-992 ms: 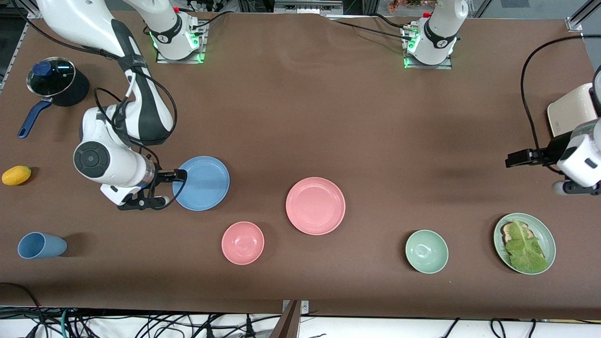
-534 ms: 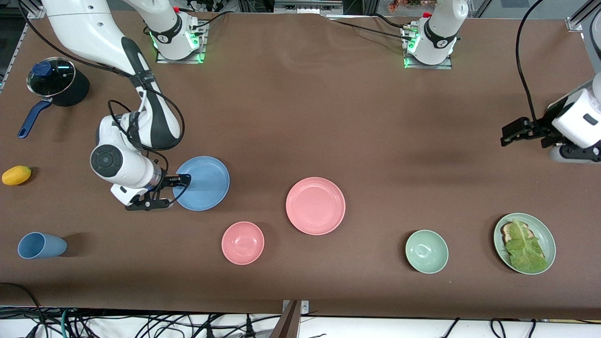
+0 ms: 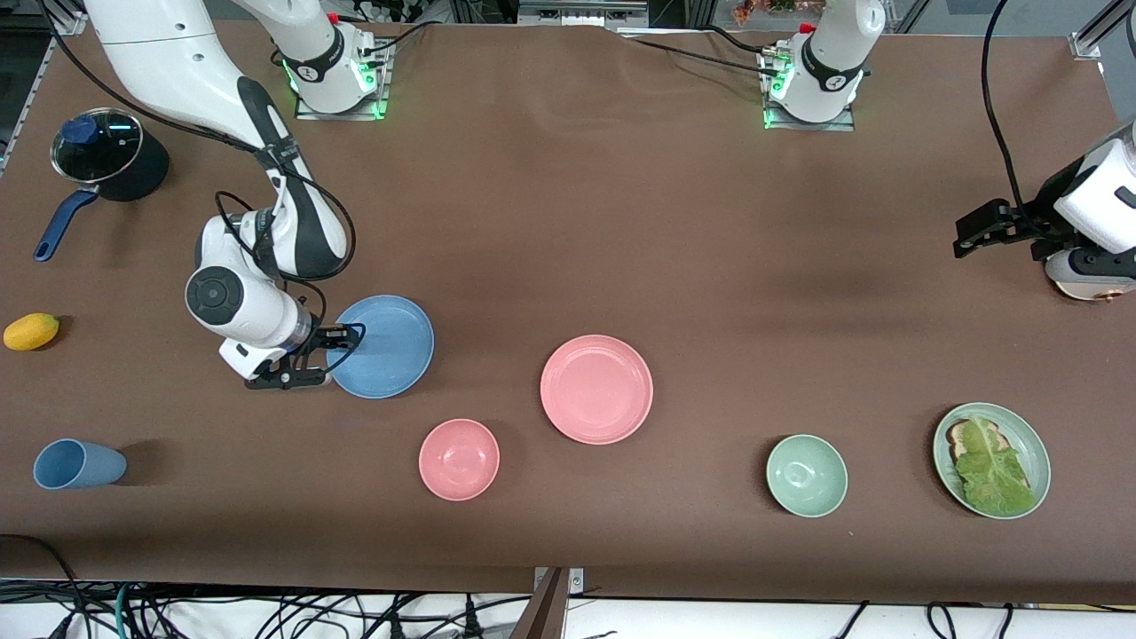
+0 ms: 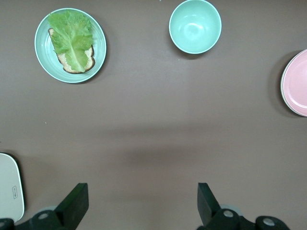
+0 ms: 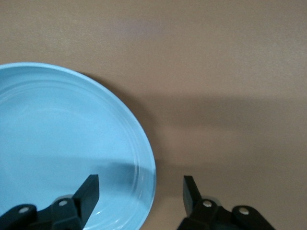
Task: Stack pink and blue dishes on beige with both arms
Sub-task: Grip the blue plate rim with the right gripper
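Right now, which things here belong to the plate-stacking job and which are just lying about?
Job: blue plate, pink plate; right end effector, open astride the blue plate's rim; left end effector, open over the table. No beige plate seen.
Lying about: pink bowl, green bowl, lettuce-toast plate, blue cup, lidded pot, yellow fruit.

Bare bench (image 3: 568, 222) lies open between the blue plate (image 3: 386, 346) and pink plate (image 3: 596, 389); the pink bowl (image 3: 459, 459) sits nearer the camera, clear of that gap.
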Controlling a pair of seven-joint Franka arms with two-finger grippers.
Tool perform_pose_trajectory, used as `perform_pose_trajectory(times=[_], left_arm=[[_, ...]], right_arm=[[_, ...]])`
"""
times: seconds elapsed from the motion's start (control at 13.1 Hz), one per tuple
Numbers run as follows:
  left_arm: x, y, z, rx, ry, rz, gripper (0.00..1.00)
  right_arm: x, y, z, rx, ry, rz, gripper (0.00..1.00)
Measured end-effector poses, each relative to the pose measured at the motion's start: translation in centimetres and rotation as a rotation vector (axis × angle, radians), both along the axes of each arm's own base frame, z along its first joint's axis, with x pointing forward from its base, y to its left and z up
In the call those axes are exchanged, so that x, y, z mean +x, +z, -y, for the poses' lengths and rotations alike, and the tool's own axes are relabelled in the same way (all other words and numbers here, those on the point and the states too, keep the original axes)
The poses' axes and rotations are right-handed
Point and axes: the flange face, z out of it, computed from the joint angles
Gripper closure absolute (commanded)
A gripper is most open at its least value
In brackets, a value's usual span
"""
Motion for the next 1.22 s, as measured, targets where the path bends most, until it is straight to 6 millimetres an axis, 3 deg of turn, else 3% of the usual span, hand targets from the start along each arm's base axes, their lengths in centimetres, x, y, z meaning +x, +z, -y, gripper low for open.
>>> perform_pose_trajectory(times=[0.23,0.38,0.53,0.84,1.22], left_arm=[[0.0,0.0,-0.3,0.0,0.006,0.0,0.0],[0.0,0.0,-0.5,0.001,0.01,0.0,0.0],[0.0,0.0,-0.6,0.001,0.011,0.0,0.0],[0.0,-0.2,-0.9,0.001,0.015,-0.003,0.0],[0.1,-0.2,-1.9,0.001,0.034,-0.002,0.0]], right_arm=[[-0.4,-0.6,0.7,-0.001,-0.01,-0.003,0.35],[-0.6,-0.9,0.8,-0.001,-0.01,-0.003,0.51],[-0.9,-1.3,0.8,-0.001,-0.01,-0.004,0.74],[-1.0,-1.4,0.7,0.011,-0.024,-0.006,1.0],[-0.4,0.6,0.4,0.026,-0.03,0.008,1.0]])
